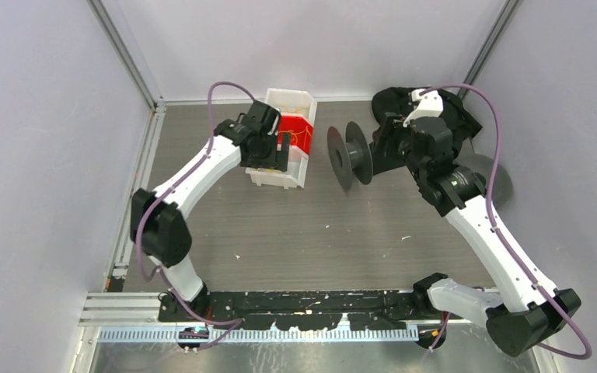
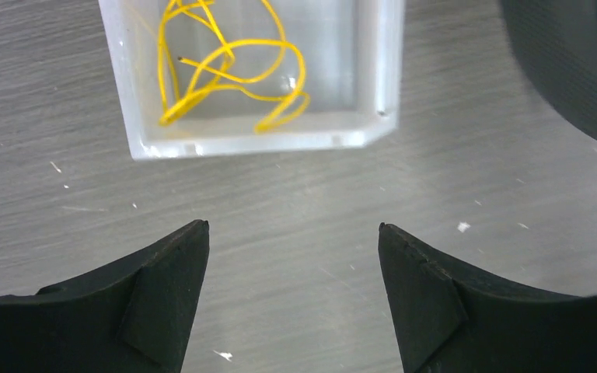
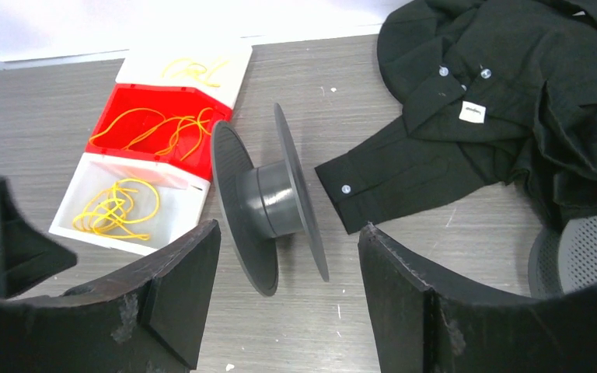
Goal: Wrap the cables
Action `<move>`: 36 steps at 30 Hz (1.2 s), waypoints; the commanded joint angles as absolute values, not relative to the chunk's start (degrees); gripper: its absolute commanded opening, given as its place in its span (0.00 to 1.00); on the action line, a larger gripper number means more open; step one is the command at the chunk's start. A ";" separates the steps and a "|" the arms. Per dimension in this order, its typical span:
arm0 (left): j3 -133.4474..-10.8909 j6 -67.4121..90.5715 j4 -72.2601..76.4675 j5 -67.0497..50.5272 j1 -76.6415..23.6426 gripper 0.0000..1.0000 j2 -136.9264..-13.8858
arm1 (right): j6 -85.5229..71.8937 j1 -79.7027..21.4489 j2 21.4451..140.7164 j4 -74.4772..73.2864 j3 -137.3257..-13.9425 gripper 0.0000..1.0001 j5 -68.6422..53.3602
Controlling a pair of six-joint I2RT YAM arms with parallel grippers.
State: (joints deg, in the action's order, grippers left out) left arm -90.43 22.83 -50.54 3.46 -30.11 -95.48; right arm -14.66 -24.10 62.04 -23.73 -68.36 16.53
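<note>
Thin yellow cables lie in loose loops in a row of three bins: a far white bin point(image 3: 194, 70), a red bin point(image 3: 155, 128) and a near white bin point(image 3: 116, 206). The left wrist view shows the near bin's cable point(image 2: 225, 70) just ahead of my left gripper point(image 2: 293, 233), which is open and empty above the table. In the top view my left gripper point(image 1: 268, 151) hovers over the bins point(image 1: 305, 101). A dark grey spool point(image 3: 268, 194) stands on its rims right of the bins. My right gripper point(image 3: 288, 229) is open and empty, just right of the spool point(image 1: 350, 155).
A black shirt point(image 3: 497, 93) lies crumpled at the back right, behind my right gripper point(image 1: 392, 148). A grey perforated disc point(image 3: 591, 249) lies at the right edge. The spool's rim point(image 2: 575, 62) shows at the left wrist view's top right. Walls close in the table.
</note>
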 commanded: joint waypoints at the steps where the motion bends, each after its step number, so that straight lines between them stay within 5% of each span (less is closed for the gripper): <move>1: -93.40 18.34 -46.67 10.42 -29.71 0.80 -100.03 | -16.75 -23.98 59.10 -27.41 -69.66 0.71 18.77; 8: -96.52 14.54 -43.27 9.41 -29.71 0.70 -107.26 | -17.88 -23.96 56.71 -29.97 -68.20 0.71 19.72; 17: -98.81 13.41 -42.20 10.56 -29.71 0.43 -113.05 | -18.72 -23.86 57.78 -30.61 -67.55 0.73 19.76; 23: -103.62 12.62 -46.74 10.75 -29.71 0.01 -112.53 | -19.19 -21.89 65.82 -35.08 -70.61 0.77 14.50; 36: -121.28 11.26 -58.64 4.20 -29.71 0.01 -92.82 | -20.21 -20.22 70.03 -32.17 -76.08 0.79 5.91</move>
State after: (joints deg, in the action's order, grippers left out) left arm -114.85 12.71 -55.29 7.77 -29.87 -102.08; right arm -19.46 -20.49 73.93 -35.97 -71.99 9.58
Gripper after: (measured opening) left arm 0.023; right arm 0.784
